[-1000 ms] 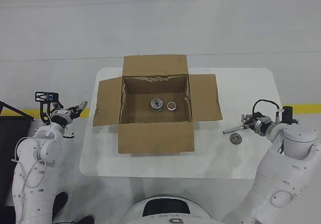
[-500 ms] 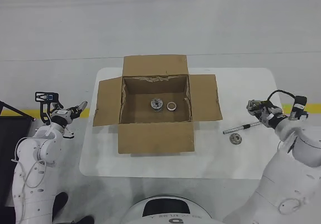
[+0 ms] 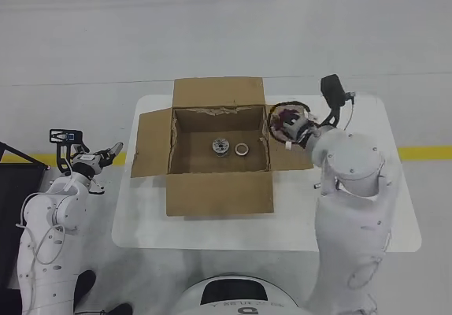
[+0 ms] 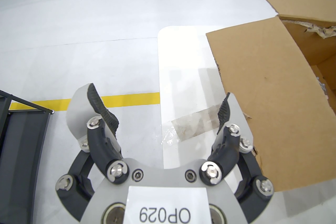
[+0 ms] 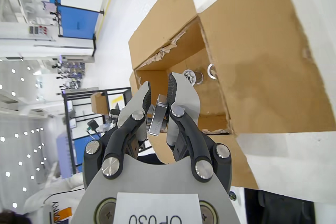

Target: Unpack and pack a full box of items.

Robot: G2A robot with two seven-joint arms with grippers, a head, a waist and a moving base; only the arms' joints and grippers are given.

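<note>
1. We see a white surface (image 3: 210, 228) with rounded corners. A worn strip of tape (image 4: 194, 123) is stuck near its left edge.
2. An open cardboard box (image 3: 220, 195) stands in the middle of the surface. All four of its flaps are folded outward, and the inner rim at the far wall is torn.
3. The right hand (image 3: 283, 124) hangs above the box's right flap, close to the right wall and tilted toward the opening. Its fingers (image 5: 172, 86) are drawn narrow and clamp a small silver metal piece (image 5: 157, 116).
4. The left hand (image 3: 109, 153) sits just off the surface's left edge, over the floor and close to the box's left flap. In the left wrist view this hand (image 4: 160, 96) is spread wide, with nothing between its ribbed pads (image 4: 105, 109).
5. On the box floor, near the middle, lies a round metal part (image 3: 220, 146) that looks like a bearing.
6. A pale ring (image 3: 242, 148) lies flat just beside it on the right, nearer the right wall. The two do not touch. The right wrist view shows the same round part (image 5: 193, 76) and ring (image 5: 212, 70) past the fingertips.
</note>
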